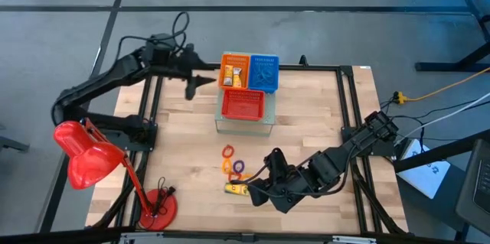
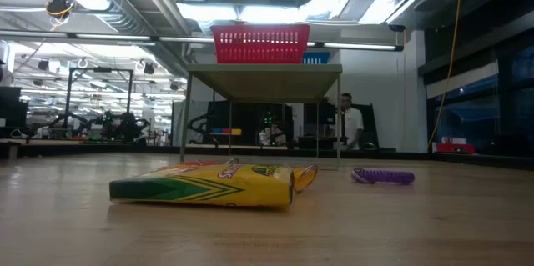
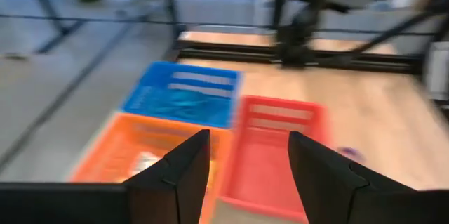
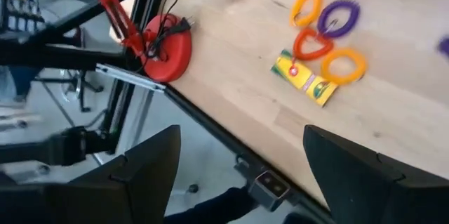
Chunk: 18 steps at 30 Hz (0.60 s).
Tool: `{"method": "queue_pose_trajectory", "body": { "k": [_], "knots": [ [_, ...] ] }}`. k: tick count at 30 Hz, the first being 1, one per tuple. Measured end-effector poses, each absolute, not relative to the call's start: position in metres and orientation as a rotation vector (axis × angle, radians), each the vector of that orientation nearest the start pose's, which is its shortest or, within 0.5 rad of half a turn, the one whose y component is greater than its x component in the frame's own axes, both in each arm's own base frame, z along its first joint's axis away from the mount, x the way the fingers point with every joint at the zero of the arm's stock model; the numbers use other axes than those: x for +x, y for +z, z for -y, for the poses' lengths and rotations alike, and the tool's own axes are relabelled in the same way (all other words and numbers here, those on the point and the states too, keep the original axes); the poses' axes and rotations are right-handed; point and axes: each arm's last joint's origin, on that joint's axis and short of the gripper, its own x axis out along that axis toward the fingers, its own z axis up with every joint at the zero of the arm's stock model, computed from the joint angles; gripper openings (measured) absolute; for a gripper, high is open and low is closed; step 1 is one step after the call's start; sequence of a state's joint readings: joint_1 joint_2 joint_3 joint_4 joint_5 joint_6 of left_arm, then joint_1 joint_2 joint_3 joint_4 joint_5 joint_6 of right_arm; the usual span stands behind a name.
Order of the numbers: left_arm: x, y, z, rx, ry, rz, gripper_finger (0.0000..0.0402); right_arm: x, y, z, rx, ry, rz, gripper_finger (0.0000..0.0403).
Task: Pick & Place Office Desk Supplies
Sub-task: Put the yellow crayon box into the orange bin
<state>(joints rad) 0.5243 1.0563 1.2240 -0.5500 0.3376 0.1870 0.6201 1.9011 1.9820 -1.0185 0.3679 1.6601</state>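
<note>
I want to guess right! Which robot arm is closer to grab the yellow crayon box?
The right. Its open gripper hovers high above the table, nearer the crayon box; the left gripper is far off by the baskets.

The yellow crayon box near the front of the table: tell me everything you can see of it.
The crayon box is a small flat oblong carton, yellow with green end bands and printed lettering, apparently cardboard. It lies flat on the wooden table, near the front edge, unheld. An orange loop and a darker orange loop lie along its long back side, seemingly touching. The right gripper hovers open high above the table. Whether the box is open cannot be told.
</note>
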Motion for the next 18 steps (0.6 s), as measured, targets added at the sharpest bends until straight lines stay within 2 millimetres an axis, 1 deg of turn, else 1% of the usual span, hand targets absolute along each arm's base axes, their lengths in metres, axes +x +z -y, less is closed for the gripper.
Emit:
{"method": "queue_pose_trajectory", "body": {
  "k": [3, 7, 10, 12, 14, 18],
  "knots": [
    [0.177, 0.401, -0.086, -0.003, 0.037, -0.357, 0.0190, 0.334, 0.357, -0.224, 1.035, -0.426, -0.791, 0.0302],
    [0.171, 0.400, -0.075, -0.039, 0.005, -0.387, 0.0194, 0.342, 0.351, -0.217, 0.860, -0.360, -0.831, 0.0302],
    [0.171, 0.399, -0.068, -0.039, -0.024, -0.399, 0.0196, 0.357, 0.347, -0.210, 0.706, -0.246, -0.849, 0.0302],
    [0.172, 0.399, -0.064, -0.039, -0.046, -0.407, 0.0196, 0.368, 0.339, -0.209, 0.589, -0.165, -0.865, 0.0302],
    [0.173, 0.397, -0.060, -0.049, -0.065, -0.422, 0.0196, 0.378, 0.331, -0.209, 0.508, -0.090, -0.879, 0.0302],
    [0.172, 0.393, -0.052, -0.065, -0.086, -0.474, 0.0196, 0.390, 0.303, -0.215, 0.360, 0.016, -0.981, 0.0302]
  ]
}}
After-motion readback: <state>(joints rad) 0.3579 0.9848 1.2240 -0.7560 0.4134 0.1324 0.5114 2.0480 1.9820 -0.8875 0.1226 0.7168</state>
